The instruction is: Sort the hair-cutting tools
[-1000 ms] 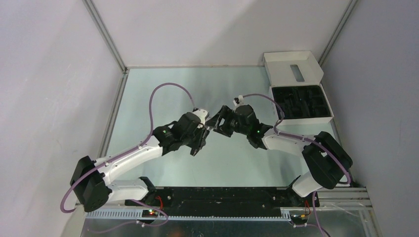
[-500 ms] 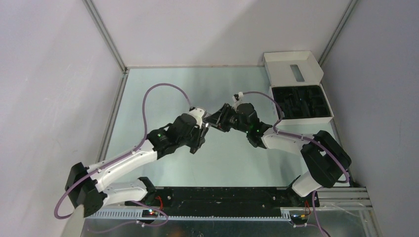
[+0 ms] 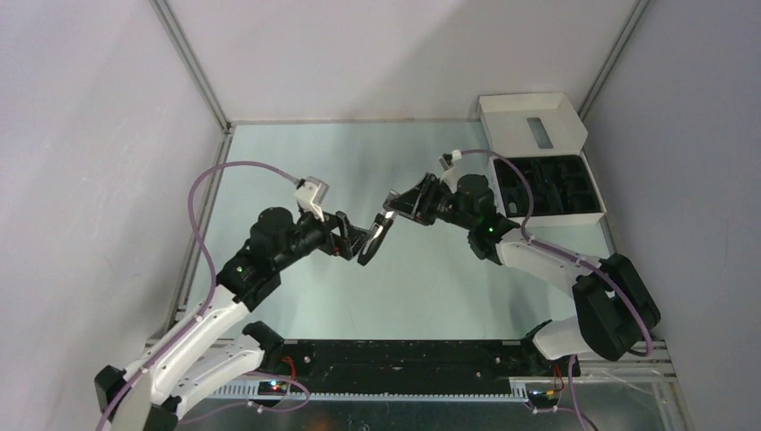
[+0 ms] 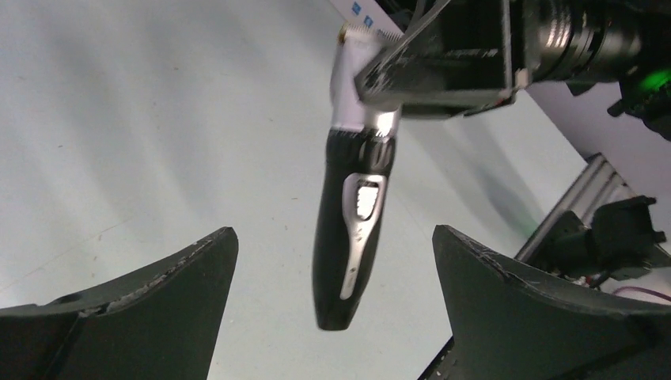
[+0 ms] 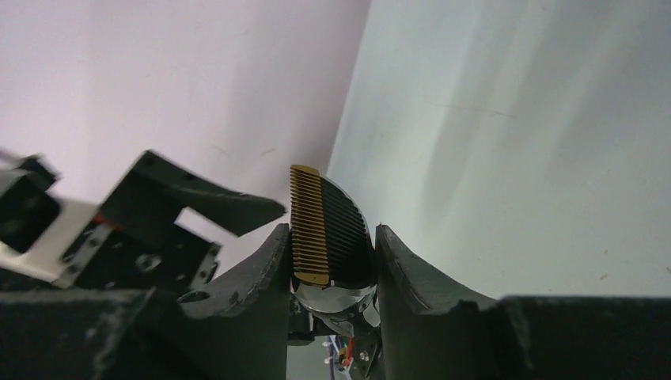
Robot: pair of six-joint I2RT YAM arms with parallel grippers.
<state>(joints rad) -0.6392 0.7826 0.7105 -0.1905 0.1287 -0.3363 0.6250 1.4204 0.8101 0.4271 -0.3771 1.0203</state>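
Left gripper (image 3: 366, 241): jaws wide apart, holding nothing.
Clipper (image 4: 348, 237): above mid-table, handle reaching between the left fingers (image 4: 158, 293) and touching neither.
Clipper marking: small white panel on the handle, unreadable.
Right gripper (image 5: 332, 231): clamped on the clipper's head, gold-toothed blade showing between its fingers; a finger partly hides the head from the left wrist.
Table (image 3: 296, 171): pale green.
Box (image 3: 533, 115): white, far right corner, lid open; lid label too small to read.
Tray (image 3: 583, 171): black, inside the box; contents indistinct.

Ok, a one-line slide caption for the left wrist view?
Right pincer grips the clipper by its blade end, framed by the open left pincer.
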